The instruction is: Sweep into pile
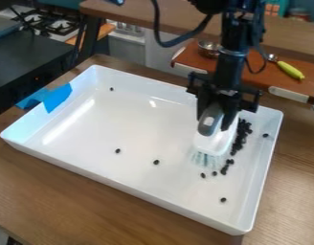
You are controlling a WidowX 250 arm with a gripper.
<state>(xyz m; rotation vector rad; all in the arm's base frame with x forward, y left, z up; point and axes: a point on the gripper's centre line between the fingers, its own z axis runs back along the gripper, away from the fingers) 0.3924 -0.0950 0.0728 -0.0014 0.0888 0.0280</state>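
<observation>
The gripper [217, 115] is clamping its two fingers around the grey handle of a white brush [212, 141], one finger standing on either side. The brush is hanging straight below the gripper, and its pale bristles [207, 160] are pointing down at the floor of a big white tray [134, 124]. Just to the right of the gripper and the brush, a cluster of small dark pieces [239, 138] is lying in a narrow, uneven strip, running down the tray beside the brush head. One more piece is sitting farther right, near the tray's wall. Two are lying just below the bristles, another is resting lower down, two are lying below and to the left of the gripper, and one is sitting well apart, up toward the far left corner. Blue tape [57, 98] is sticking to the tray's left wall, well left of the gripper. The tray is resting on a wooden tabletop [63, 191]. Behind the gripper, a metal bowl [209, 49] and a yellow-green-handled tool [290, 70] are sitting on a reddish-brown surface [249, 63].
</observation>
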